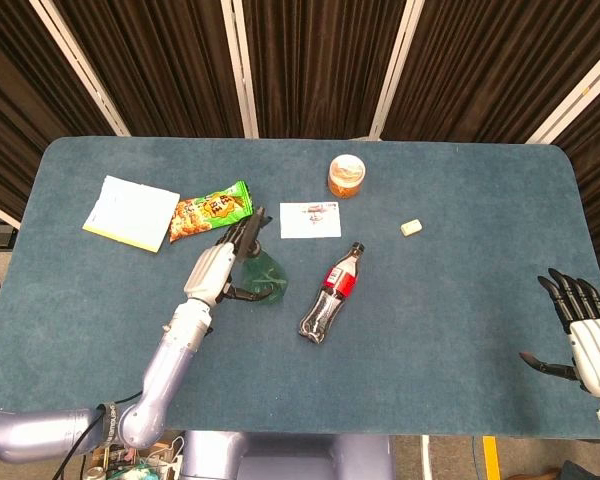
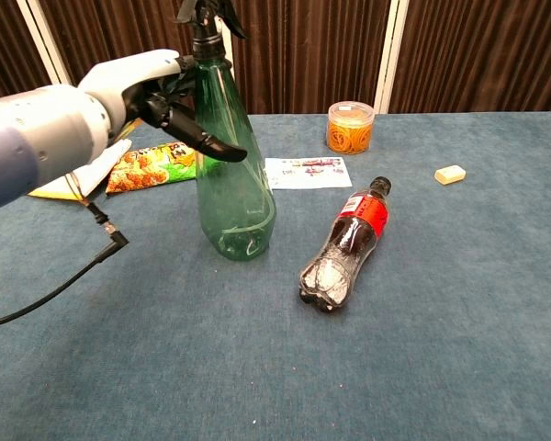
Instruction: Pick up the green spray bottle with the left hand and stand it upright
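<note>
Green spray bottle (image 2: 231,175) upright on blue table (image 2: 422,367), left hand open at neck.

Base down on cloth, left of cola bottle (image 2: 342,248) lying on its side; fingers (image 2: 202,142) opened out beside upper body. Right hand (image 1: 592,335) at table's right edge, fingers spread, holding nothing. Snack bag (image 2: 156,165) behind.

we can read no text for certain in either view. the cola bottle (image 2: 342,251) carries a red label with white script, too small to make out. the snack bag (image 2: 153,166) shows printed characters on its green and orange front, blurred beyond reading. the white card (image 2: 309,172) lying flat on the table (image 2: 459,349) has small coloured print that we cannot resolve. the orange tub (image 2: 350,127) shows no legible lettering.
</note>
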`<action>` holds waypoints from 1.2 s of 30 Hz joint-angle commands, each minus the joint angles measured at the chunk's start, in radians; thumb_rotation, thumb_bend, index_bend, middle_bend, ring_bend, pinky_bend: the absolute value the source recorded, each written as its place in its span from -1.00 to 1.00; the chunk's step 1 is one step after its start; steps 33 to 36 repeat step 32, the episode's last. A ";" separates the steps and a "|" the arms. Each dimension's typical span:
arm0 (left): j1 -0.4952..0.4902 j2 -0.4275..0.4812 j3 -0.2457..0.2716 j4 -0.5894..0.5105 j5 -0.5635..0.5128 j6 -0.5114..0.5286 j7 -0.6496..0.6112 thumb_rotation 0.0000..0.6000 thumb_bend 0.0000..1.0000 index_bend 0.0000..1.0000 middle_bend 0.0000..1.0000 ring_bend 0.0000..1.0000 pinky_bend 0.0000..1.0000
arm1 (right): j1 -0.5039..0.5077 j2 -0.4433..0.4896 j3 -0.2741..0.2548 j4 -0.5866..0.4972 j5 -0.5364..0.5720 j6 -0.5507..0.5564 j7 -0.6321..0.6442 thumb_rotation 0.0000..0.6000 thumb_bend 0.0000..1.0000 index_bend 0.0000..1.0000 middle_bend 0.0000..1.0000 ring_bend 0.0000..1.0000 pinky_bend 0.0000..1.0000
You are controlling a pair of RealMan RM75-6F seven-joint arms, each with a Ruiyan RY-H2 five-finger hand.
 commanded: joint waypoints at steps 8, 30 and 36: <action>0.221 0.306 0.310 -0.133 0.352 0.126 0.017 1.00 -1.00 -1.00 -1.00 -1.00 -0.77 | 0.004 -0.008 0.007 -0.002 0.018 -0.012 -0.032 1.00 -0.78 -1.00 -1.00 -1.00 -1.00; 0.530 0.312 0.426 0.328 0.611 0.478 -0.109 1.00 -0.99 -1.00 -1.00 -1.00 -0.81 | -0.020 -0.050 0.043 -0.053 0.127 -0.005 -0.223 1.00 -0.77 -1.00 -1.00 -1.00 -1.00; 0.531 0.310 0.421 0.333 0.620 0.477 -0.107 1.00 -0.99 -1.00 -1.00 -1.00 -0.81 | -0.025 -0.048 0.043 -0.055 0.124 0.002 -0.221 1.00 -0.78 -1.00 -1.00 -1.00 -1.00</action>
